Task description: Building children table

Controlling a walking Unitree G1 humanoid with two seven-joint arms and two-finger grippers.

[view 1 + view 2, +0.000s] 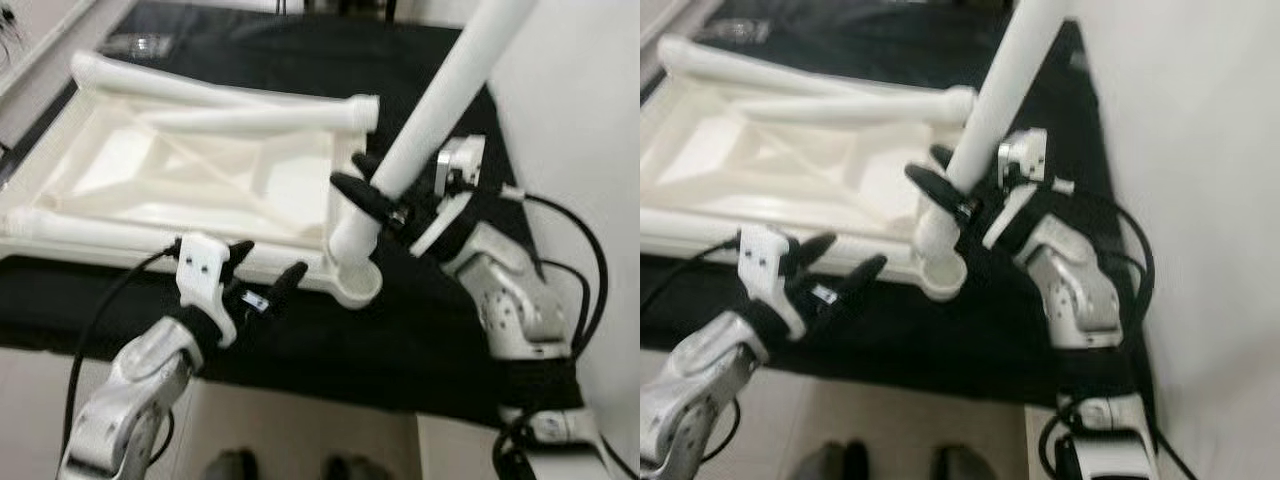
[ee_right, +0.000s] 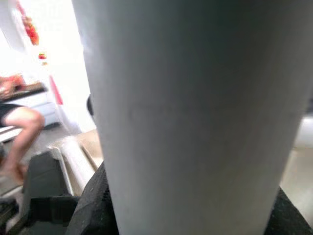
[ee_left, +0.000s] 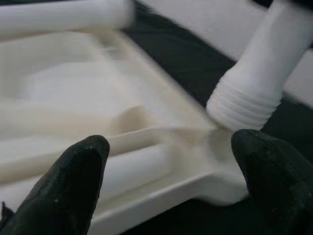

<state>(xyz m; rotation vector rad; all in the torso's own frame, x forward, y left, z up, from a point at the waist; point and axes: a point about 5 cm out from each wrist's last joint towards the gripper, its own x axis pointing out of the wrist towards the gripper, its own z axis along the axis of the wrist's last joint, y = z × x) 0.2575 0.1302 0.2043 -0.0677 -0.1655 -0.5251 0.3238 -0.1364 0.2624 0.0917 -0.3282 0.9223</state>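
Nearest me, left gripper (image 1: 262, 281) fingers spread beside the corner socket (image 1: 358, 282) to steady the upturned tabletop (image 1: 200, 185) while my right gripper (image 1: 372, 196) clamps the white leg (image 1: 440, 100), tilting its threaded end in

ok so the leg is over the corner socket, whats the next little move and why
Probably stand the white leg upright, then seat and twist it. The right gripper is shut on it, its threaded end sits at the corner socket of the upturned tabletop, but the leg leans. The left gripper, open beside that corner, could steady the tabletop.
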